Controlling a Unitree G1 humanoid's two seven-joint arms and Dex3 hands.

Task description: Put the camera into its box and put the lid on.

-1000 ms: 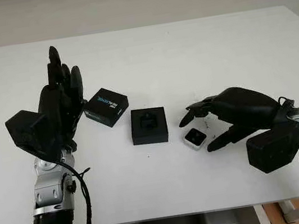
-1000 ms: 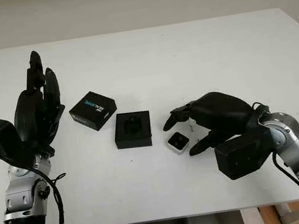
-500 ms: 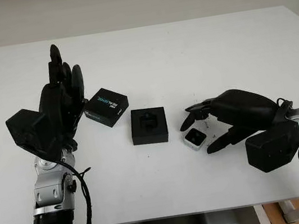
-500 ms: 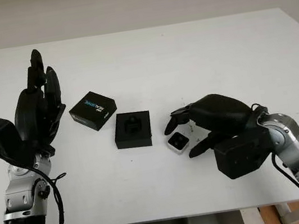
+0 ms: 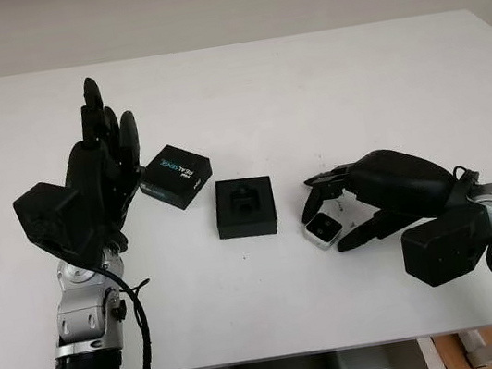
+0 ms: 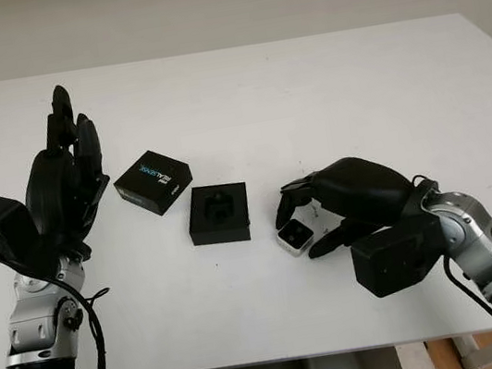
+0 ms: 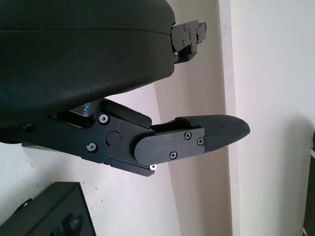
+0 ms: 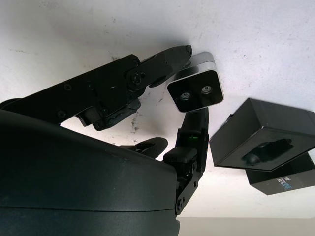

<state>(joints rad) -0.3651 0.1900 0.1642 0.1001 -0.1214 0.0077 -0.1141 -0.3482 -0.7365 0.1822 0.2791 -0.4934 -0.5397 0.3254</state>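
The camera (image 8: 195,91) is small, stiff and probably light, with a smooth glass face; better to pinch its metal sides. It lies near the table's (image 5: 305,81) front edge, just right of the open box (image 5: 245,206). The right hand (image 5: 339,212) now grasps it, its fingers closed in. The left hand (image 5: 104,174) stays raised, released, beside the lid (image 5: 174,176).

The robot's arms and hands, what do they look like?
Both hands, the left hand and the right hand, are black with thick rounded fingers held by small screws. A boxy black block sits at each wrist. The forearms are silver metal with black ribbed bands, and thin black cables loop beside them.
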